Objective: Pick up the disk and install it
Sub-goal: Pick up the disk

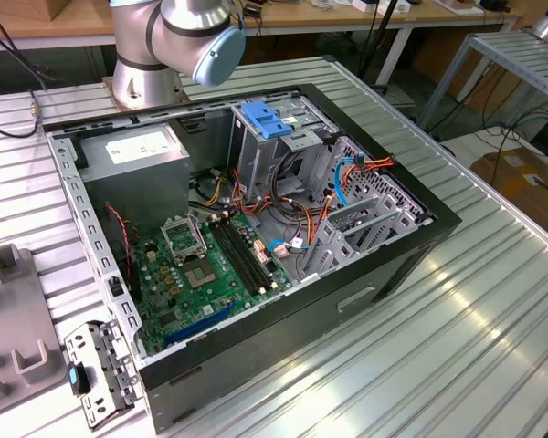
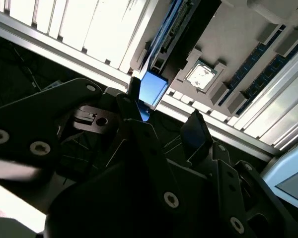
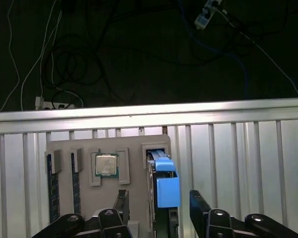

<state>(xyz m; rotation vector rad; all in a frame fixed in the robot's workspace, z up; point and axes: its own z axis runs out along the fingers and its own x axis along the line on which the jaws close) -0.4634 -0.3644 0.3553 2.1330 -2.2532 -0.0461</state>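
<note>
Here the disk [image 3: 166, 186] stands on edge in a grey holder's [image 3: 134, 148] slot, just beside a CPU [image 3: 106, 164]. The gripper [image 3: 160, 210] is partly open, above it. The disk is probably stiff, weighty and shock-sensitive, so pinch its flat faces.

The disk [image 3: 167, 186] showed a bright blue rail against the pale grey tray [image 3: 134, 148]; the claw [image 3: 159, 203] was black, the bench [image 3: 238, 158] ribbed silver, the motherboard [image 1: 210, 269] green.
</note>
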